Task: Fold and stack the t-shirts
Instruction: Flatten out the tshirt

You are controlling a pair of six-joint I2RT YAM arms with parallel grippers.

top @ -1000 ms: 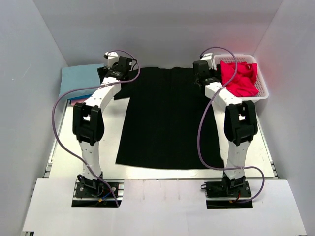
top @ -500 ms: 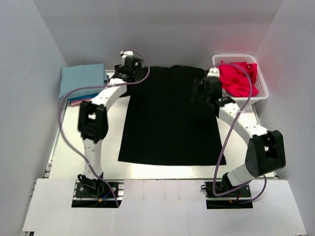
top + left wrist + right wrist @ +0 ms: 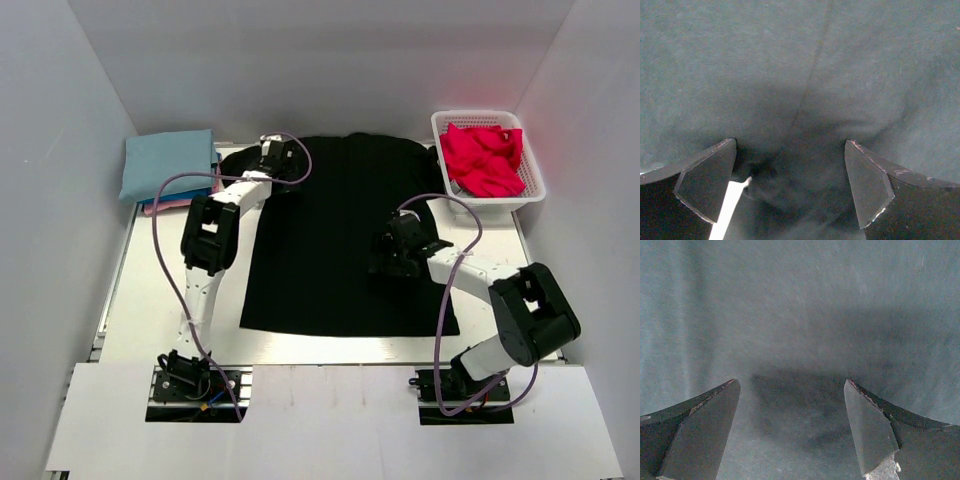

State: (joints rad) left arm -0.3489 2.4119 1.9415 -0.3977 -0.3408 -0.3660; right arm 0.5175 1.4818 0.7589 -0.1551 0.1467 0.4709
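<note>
1. Left gripper (image 3: 790,150): jaws spread, low over the black t-shirt (image 3: 340,230) at its far left shoulder, a seam (image 3: 812,75) running beneath.
2. Right gripper (image 3: 790,385): jaws likewise spread, over smooth cloth near the shirt's right edge.
3. The shirt lies flat on the table (image 3: 140,290). A folded light blue t-shirt (image 3: 168,165) rests far left, and a red t-shirt (image 3: 485,160) fills the basket (image 3: 532,192).
4. We judge a fold is being prepared; we would pinch cleanly at the edges and lift both sides evenly.
</note>
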